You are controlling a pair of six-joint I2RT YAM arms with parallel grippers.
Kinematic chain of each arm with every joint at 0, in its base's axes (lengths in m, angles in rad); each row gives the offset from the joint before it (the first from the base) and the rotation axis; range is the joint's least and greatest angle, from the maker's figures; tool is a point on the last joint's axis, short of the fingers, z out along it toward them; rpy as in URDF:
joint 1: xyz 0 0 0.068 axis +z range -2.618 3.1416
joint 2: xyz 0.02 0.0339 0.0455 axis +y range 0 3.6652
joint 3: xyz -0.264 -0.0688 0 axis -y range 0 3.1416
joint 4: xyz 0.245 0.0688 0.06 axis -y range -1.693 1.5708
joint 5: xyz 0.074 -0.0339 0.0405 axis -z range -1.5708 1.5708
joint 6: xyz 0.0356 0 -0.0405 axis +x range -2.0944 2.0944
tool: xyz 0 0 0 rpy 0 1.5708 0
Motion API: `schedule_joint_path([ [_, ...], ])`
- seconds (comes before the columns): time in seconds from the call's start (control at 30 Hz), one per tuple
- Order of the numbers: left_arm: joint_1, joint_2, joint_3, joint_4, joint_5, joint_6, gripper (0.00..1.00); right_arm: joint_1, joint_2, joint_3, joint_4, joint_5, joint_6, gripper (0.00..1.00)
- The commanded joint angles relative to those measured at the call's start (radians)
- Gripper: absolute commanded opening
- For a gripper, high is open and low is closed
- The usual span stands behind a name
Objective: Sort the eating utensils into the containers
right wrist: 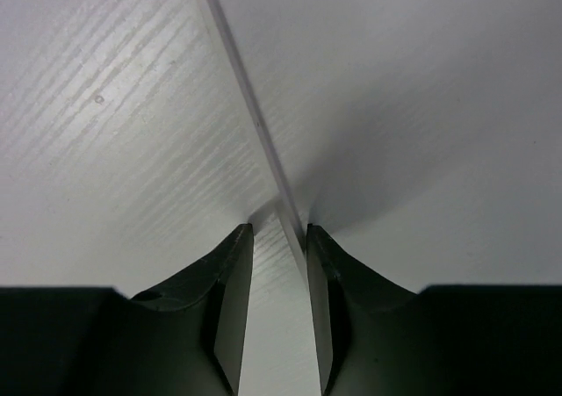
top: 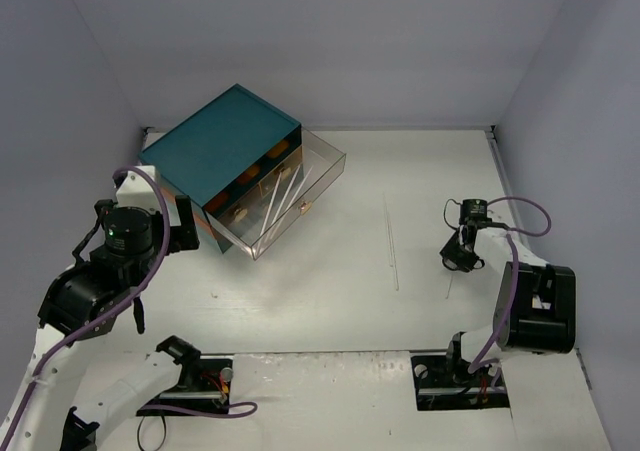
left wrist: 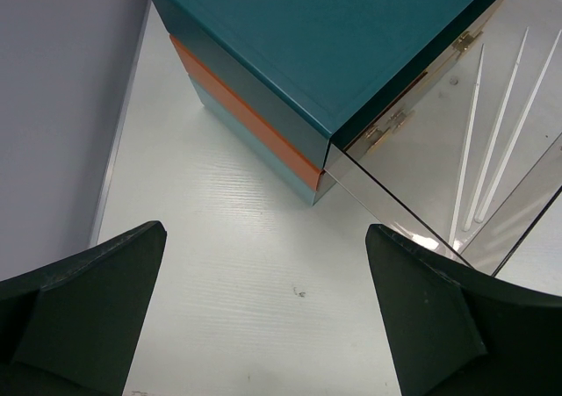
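Note:
A thin clear utensil lies on the white table and runs in between the fingers of my right gripper. It rests against the right-hand finger, and a gap shows on its other side. From above, this gripper points down at the table on the right. A second clear utensil lies mid-table. The teal chest has one clear drawer pulled out, with three pale utensils inside. My left gripper is open above bare table beside the chest, near the drawer's corner.
Grey walls close off the table at the back and on both sides. The chest shows an orange-brown drawer front and small gold knobs. Both arm bases stand at the near edge.

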Motion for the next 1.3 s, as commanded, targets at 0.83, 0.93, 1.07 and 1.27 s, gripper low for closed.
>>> schedule_joint_path([
  [0.83,0.006,0.045,0.045,0.039,-0.010,0.004,0.98,0.717,0.033,0.812,0.043,0.059,0.299,0.00],
  [0.93,0.006,0.052,0.048,0.041,-0.003,0.000,0.97,0.857,0.114,0.914,0.101,0.131,0.366,0.00],
  [1.07,0.006,0.055,0.052,0.039,-0.002,0.002,0.97,0.957,0.237,1.016,0.159,0.210,0.419,0.04],
  [1.27,0.006,0.030,0.047,0.034,-0.017,0.015,0.97,1.015,0.345,1.039,0.164,0.251,0.444,0.19],
])
